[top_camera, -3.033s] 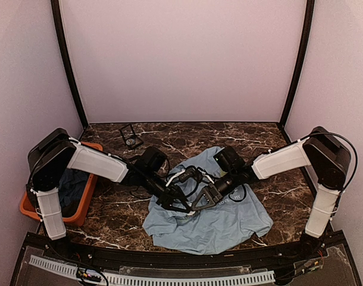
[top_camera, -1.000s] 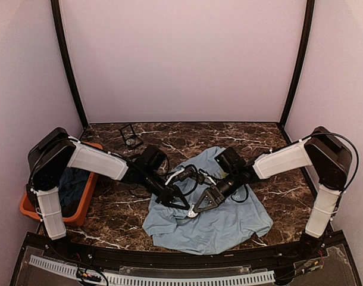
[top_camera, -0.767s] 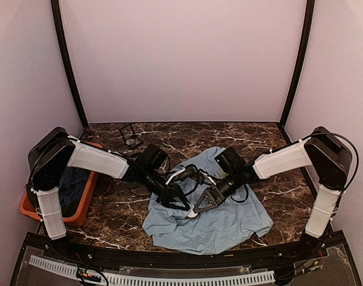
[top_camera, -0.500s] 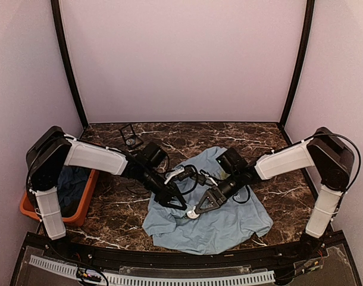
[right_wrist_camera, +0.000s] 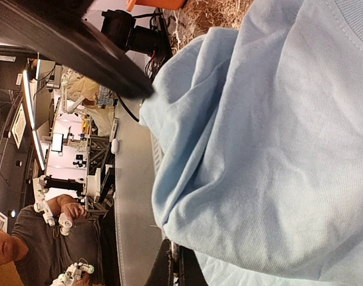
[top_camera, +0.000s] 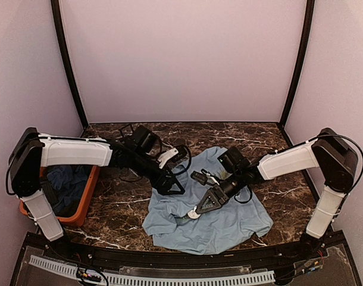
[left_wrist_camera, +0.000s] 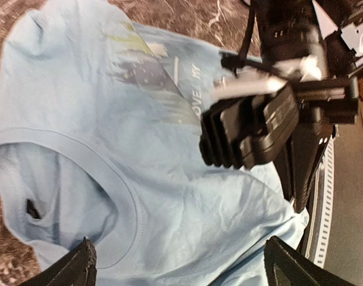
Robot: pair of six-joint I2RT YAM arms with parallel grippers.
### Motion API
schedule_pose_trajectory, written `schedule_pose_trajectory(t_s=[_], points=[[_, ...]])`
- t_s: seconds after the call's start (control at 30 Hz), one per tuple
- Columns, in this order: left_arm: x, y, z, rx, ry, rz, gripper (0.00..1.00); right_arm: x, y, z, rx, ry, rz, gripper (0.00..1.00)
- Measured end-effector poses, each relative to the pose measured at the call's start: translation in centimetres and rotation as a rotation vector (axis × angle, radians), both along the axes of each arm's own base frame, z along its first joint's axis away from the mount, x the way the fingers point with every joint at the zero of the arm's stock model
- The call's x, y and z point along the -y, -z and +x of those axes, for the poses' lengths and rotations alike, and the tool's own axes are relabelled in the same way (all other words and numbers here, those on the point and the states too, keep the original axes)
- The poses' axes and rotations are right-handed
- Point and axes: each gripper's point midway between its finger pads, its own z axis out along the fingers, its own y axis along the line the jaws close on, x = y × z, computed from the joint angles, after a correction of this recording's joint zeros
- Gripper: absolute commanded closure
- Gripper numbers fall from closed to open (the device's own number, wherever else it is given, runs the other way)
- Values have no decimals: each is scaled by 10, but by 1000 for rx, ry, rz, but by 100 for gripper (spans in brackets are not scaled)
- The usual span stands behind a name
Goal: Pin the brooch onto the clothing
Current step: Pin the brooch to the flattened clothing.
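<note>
The clothing (top_camera: 220, 223), a light blue T-shirt, lies crumpled on the marble table (top_camera: 271, 140); its white print (left_wrist_camera: 169, 89) and collar (left_wrist_camera: 119, 196) show in the left wrist view. My right gripper (top_camera: 195, 212) is shut low over the shirt's left part. A small pale round piece at its tips reads as the brooch (top_camera: 193, 213). In the right wrist view a thin metal sliver (right_wrist_camera: 173, 251) sits between the shut fingers under a fold of clothing (right_wrist_camera: 277, 149). My left gripper (top_camera: 172, 186) stands open at the shirt's upper left edge, holding nothing. Its fingertips (left_wrist_camera: 83, 268) straddle bare fabric.
An orange bin (top_camera: 89, 193) with dark blue garments (top_camera: 65, 182) stands at the left edge. A small black-framed case (top_camera: 125, 129) lies at the back left, partly behind the left arm. Black cables loop over the shirt's top edge (top_camera: 199, 177). Walls enclose three sides.
My left gripper has opened wide and drawn back up and to the left, away from the right gripper. The right gripper stays shut, shifted slightly toward the near edge.
</note>
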Motion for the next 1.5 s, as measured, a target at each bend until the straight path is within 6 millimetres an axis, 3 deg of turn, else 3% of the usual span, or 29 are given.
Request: schedule_pose_trajectory(t_s=[0.17, 0.27, 0.33, 0.43, 0.57, 0.67, 1.03, 1.33, 1.5], points=[[-10, -58, 16, 148, -116, -60, 1, 0, -1, 0, -13, 2, -4, 100], [-9, -89, 9, 178, -113, -129, 1, 0, -1, -1, -16, 2, -4, 100], [-2, -95, -3, 155, -84, -157, 1, 0, -1, -1, -17, 2, -4, 100], [13, -84, -26, 83, -37, -179, 1, 0, -1, -1, -17, 2, -4, 100], [19, -52, -48, -34, -28, -167, 1, 0, -1, 0, -17, 3, -3, 100], [22, -31, -52, -90, -47, -141, 1, -1, -2, 0, -13, 2, 1, 100], [39, 2, -60, -142, -27, -111, 2, 1, -12, -2, 11, 2, 26, 100], [43, 0, -71, -172, 32, -182, 3, 2, -14, -4, 10, -2, 32, 100], [44, -2, -79, -195, 65, -226, 12, 3, -12, -5, 5, -2, 28, 100]])
